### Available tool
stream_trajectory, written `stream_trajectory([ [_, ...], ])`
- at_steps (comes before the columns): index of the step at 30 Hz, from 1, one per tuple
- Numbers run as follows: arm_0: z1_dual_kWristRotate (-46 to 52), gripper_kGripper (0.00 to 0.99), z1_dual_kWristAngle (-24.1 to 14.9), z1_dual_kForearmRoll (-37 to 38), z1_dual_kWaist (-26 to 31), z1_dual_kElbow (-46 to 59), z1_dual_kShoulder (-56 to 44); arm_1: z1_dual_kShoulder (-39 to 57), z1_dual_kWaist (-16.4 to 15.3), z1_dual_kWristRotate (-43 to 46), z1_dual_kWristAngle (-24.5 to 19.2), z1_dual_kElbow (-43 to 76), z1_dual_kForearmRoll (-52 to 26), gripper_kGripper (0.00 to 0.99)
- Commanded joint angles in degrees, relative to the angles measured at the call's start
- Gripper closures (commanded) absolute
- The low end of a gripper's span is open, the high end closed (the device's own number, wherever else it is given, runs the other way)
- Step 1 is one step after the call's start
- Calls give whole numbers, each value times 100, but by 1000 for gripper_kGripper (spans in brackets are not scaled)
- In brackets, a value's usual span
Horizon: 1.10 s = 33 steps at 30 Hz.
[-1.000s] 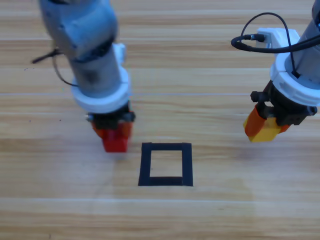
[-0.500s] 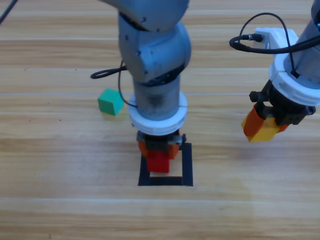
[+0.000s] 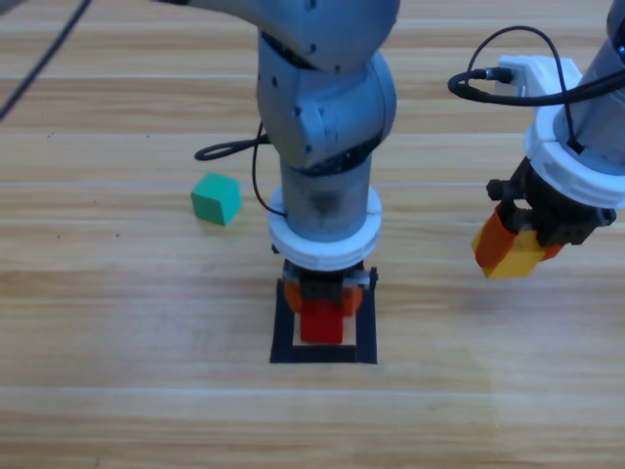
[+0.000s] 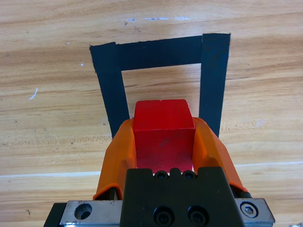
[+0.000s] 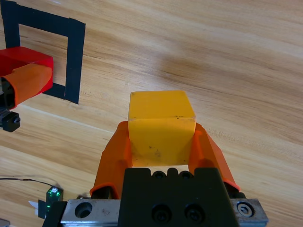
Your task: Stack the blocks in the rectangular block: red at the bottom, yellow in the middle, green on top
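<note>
My left gripper [image 3: 322,315] [image 4: 163,135] is shut on the red cube [image 3: 321,321] [image 4: 164,133] and holds it over the inside of the black tape rectangle [image 3: 364,322] [image 4: 158,53]. Whether the cube touches the wood, I cannot tell. At the right, above the table, my right gripper [image 3: 515,252] [image 5: 162,135] is shut on the yellow cube [image 3: 518,256] [image 5: 161,126]. The green cube [image 3: 215,198] lies on the table to the left of the left arm. The right wrist view also shows the red cube [image 5: 23,59] over the tape rectangle [image 5: 73,61].
A black cable [image 3: 227,152] loops beside the left arm near the green cube. Another cable [image 3: 493,73] arcs from the right arm's wrist.
The left arm carried the red cube rightward from beside the tape outline to over its inside, uncovering the green cube. The right gripper stayed still with the yellow cube.
</note>
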<state>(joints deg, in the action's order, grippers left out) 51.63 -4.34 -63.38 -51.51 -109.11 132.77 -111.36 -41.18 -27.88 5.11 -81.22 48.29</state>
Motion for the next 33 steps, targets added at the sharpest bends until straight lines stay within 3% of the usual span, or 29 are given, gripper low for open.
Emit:
stream_trajectory([
  [1,102,972,-58,-25,-113,-32,338,-308,-118,-68,-2,27,-162,990],
  [33,418,970,-23,54,-113,12,364,-431,-118,-77,25,1,-162,990],
])
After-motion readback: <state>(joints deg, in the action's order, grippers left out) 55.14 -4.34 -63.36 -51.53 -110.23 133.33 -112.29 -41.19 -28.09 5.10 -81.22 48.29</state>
